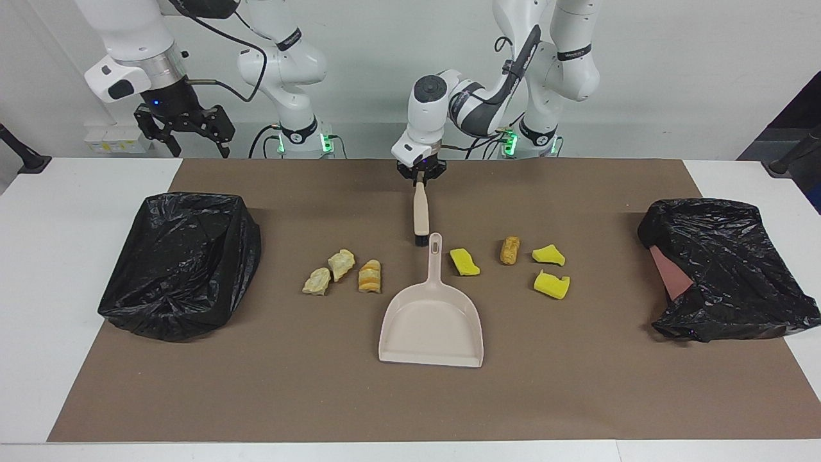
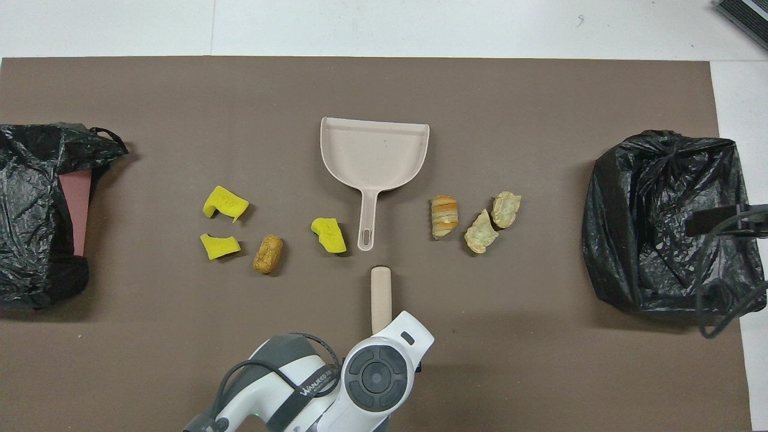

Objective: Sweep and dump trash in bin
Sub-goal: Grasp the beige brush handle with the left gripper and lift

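My left gripper is shut on the end of the beige brush handle that lies nearest the robots; its dark bristles rest by the tip of the dustpan handle. In the overhead view the left wrist hides the gripper and only the brush handle shows. The trash lies beside the dustpan: yellow chunks and a brown roll toward the left arm's end, pale bread-like pieces toward the right arm's end. My right gripper waits open, raised.
A bin lined with a black bag stands at the right arm's end of the brown mat, and a second black-bagged bin with a reddish patch showing stands at the left arm's end. Both also show in the overhead view.
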Controlling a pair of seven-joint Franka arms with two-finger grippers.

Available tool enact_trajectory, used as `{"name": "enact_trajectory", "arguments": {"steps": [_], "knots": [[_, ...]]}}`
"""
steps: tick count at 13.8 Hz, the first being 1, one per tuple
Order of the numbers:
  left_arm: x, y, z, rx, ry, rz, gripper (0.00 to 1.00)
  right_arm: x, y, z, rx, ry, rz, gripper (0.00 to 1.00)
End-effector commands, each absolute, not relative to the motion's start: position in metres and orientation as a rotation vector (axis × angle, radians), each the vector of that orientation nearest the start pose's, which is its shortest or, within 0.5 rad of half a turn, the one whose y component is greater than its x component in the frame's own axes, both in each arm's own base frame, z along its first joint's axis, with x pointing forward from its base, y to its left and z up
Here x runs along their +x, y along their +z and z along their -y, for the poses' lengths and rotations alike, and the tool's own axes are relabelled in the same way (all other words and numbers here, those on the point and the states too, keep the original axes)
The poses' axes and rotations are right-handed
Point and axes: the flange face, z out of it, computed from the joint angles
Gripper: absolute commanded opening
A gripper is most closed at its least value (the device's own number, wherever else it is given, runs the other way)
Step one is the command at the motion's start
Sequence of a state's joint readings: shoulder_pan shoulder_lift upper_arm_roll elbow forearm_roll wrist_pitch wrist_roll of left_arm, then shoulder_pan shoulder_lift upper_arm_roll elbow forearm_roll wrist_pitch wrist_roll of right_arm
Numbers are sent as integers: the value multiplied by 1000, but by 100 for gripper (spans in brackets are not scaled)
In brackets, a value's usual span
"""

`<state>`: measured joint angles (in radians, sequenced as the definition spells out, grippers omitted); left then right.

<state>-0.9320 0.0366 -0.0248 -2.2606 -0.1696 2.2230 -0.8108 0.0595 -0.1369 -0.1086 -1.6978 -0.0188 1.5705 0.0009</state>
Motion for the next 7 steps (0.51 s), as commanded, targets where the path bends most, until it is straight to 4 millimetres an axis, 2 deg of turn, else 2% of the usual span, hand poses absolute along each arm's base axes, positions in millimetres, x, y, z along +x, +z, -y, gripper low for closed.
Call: {"name": "enact_trajectory", "arguments": {"steps": [1, 2, 5, 7], "knots": [[302, 373, 397, -3134, 311, -6, 0, 502, 638, 33, -3131, -4, -36, 100], [306, 382, 388, -3124, 329, 12, 0, 503, 637, 33, -3131, -2, -36, 100], [348, 409, 351, -3134, 340, 51, 0, 503, 630, 28, -3132, 18, -34, 100], [380, 423, 321, -3145, 333, 87, 0, 511, 626, -3, -3140, -15, 33, 100]]}}
